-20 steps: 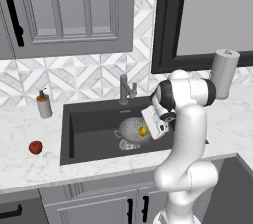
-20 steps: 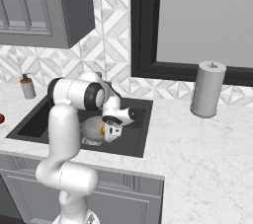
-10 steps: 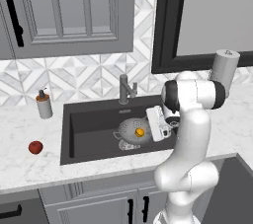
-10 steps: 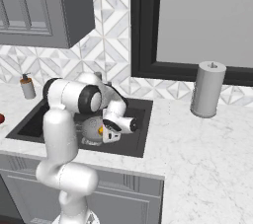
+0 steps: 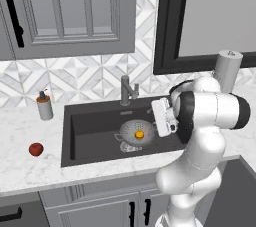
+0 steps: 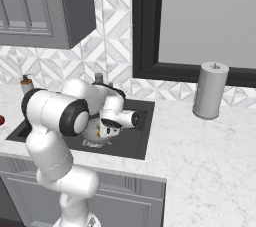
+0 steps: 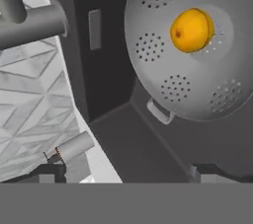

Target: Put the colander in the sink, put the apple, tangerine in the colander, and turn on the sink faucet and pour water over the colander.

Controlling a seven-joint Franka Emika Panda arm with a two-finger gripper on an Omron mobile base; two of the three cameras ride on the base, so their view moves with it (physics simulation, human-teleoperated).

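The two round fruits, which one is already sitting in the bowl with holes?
The tangerine, the orange-yellow one, lies inside the colander in the sink. The red apple sits on the counter left of the sink.

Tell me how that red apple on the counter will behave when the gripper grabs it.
The apple looks round and smooth, so it will probably roll if nudged on the flat counter. It seems firm and small, likely an easy, light grip, though possibly slippery.

The white marble counter (image 5: 30,168) holds the dark sink (image 5: 95,132) in its middle. The red apple (image 5: 35,149) and a soap bottle (image 5: 44,106) sit on it left of the sink. A paper towel roll (image 6: 210,90) stands on the right.
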